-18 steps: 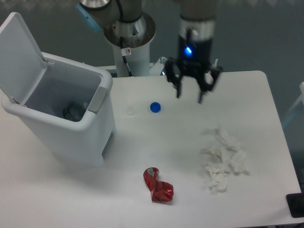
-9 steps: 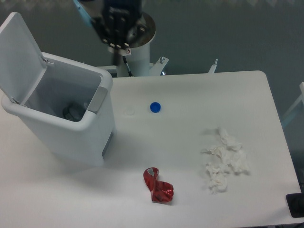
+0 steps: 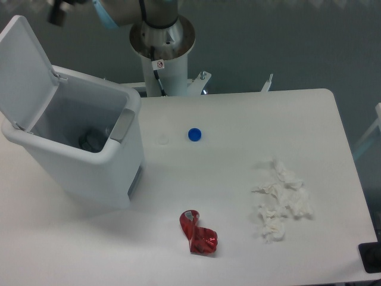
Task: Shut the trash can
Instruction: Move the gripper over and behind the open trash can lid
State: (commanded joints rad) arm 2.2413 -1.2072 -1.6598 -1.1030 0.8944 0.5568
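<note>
Camera view: trash can (image 3: 83,161) sits diagonally, lid (image 3: 24,68) upright, open.

We see the trash can (image 3: 83,146) at nine o'clock on the tabletop (image 3: 238,179), its lid (image 3: 25,68) standing open and tilted back, a dark item lying inside. A blue cap (image 3: 194,134) sits near centre. A crumpled red wrapper (image 3: 199,233) lies at six o'clock, white tissues (image 3: 281,199) at four o'clock. At eleven o'clock a blurred piece of the gripper (image 3: 58,11) shows at the frame's edge; we cannot make out its fingers.
</note>
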